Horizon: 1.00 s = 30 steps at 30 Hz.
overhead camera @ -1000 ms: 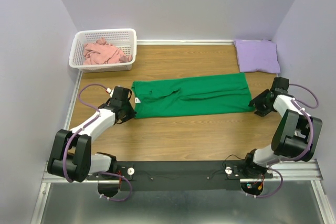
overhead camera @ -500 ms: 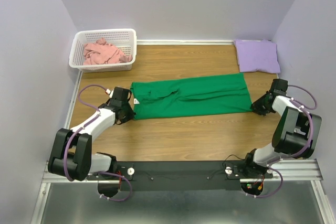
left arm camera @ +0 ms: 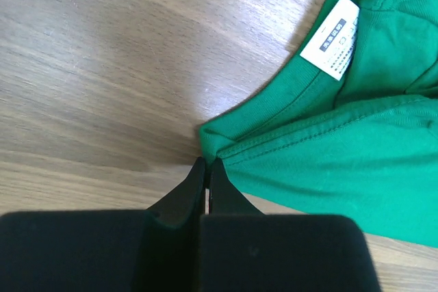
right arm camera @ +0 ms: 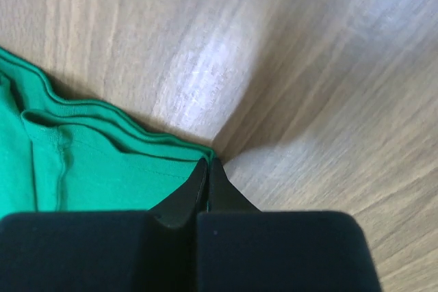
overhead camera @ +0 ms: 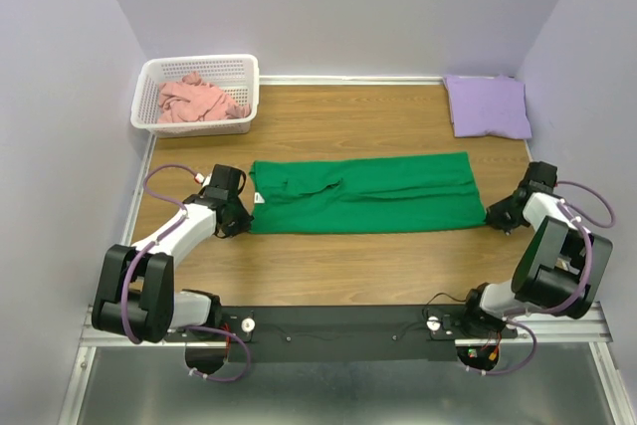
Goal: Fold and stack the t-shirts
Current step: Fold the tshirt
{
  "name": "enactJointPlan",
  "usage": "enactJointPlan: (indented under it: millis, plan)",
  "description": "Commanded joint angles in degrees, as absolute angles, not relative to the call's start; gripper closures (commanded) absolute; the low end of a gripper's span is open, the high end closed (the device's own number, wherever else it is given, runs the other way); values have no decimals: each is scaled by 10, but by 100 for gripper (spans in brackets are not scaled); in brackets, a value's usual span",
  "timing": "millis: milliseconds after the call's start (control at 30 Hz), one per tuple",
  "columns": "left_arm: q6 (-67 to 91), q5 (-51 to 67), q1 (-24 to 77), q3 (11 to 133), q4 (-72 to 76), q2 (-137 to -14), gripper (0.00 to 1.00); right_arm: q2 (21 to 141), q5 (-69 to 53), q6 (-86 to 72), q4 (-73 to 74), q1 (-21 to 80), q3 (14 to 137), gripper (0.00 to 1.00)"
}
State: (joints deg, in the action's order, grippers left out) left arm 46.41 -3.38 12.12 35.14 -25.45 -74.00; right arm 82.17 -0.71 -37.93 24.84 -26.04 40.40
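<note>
Tightly, left gripper (left arm camera: 207, 162) and right gripper (right arm camera: 207, 161) pinch green t-shirt (overhead camera: 368, 194) corners.

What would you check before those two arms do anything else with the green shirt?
1. Left jaws shut on the green shirt, collar end: ok.
2. Right jaws shut on its hem corner: ok.
3. Cloth stretched smooth: not ok, creases near the collar.
4. Purple shirt folded, far right corner: ok.
5. Pink shirt out of the way in the basket: ok.
</note>
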Motion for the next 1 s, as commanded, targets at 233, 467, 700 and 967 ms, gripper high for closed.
enactJointPlan:
  millis: [233, 467, 700, 967]
  plan:
    - [461, -33, 113, 359, -281, -723, 68, 779, -18, -379, 278, -272, 396, 40]
    - [451, -64, 114, 406, -329, -649, 35, 700, -11, -348, 279, -148, 483, 25]
    - [443, -80, 144, 483, -344, -629, 47, 830, -26, -167, 255, 149, 636, 25]
    - [466, -63, 229, 444, -245, -720, 53, 998, -64, -7, 230, 333, 812, 25]
